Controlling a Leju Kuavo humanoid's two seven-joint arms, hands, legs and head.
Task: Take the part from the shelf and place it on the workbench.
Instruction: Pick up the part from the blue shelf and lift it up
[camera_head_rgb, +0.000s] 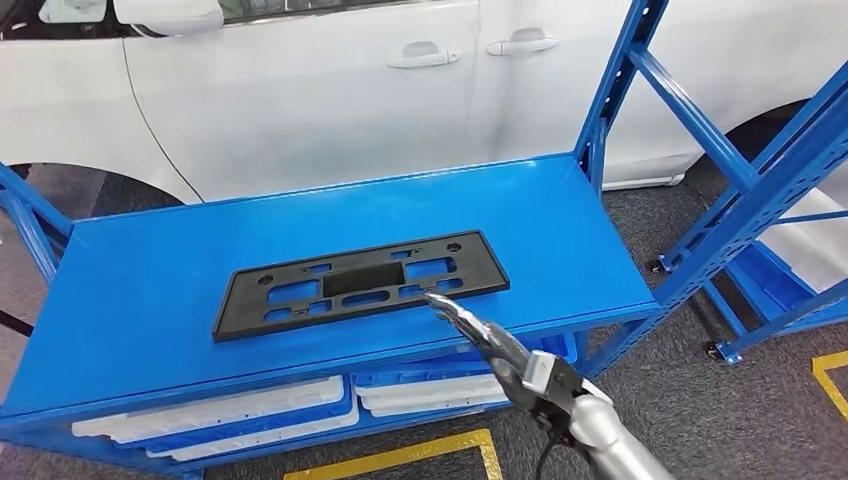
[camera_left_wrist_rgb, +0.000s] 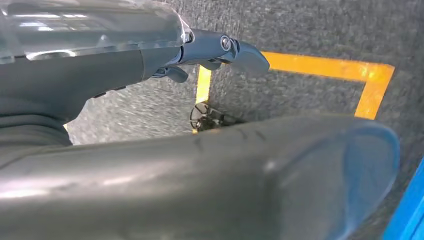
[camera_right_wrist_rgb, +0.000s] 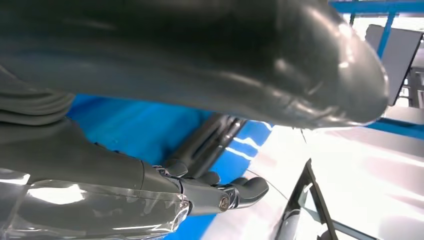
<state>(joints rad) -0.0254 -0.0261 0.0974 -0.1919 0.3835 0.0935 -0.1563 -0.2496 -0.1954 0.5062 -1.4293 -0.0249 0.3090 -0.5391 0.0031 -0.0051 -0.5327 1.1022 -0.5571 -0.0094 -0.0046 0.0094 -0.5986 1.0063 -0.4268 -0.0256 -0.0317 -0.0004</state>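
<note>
A flat black rectangular part (camera_head_rgb: 360, 283) with several cut-outs lies on the blue shelf top (camera_head_rgb: 140, 300), a little right of its middle. My right hand (camera_head_rgb: 487, 338) reaches in from the lower right, fingers stretched out. Its fingertips (camera_head_rgb: 440, 301) are above the part's near long edge, and nothing is gripped. In the right wrist view that hand (camera_right_wrist_rgb: 175, 70) hovers over the blue surface with the thumb held apart from the dark fingers (camera_right_wrist_rgb: 235, 192). My left hand (camera_left_wrist_rgb: 165, 170) hangs over the grey floor, thumb and fingers (camera_left_wrist_rgb: 225, 50) apart, holding nothing.
A white car (camera_head_rgb: 300, 90) stands close behind the shelf. Blue uprights and braces (camera_head_rgb: 740, 200) rise at the right. Blue bins with white parts (camera_head_rgb: 250, 410) sit on the lower level. Yellow tape (camera_head_rgb: 400, 458) marks the grey floor in front.
</note>
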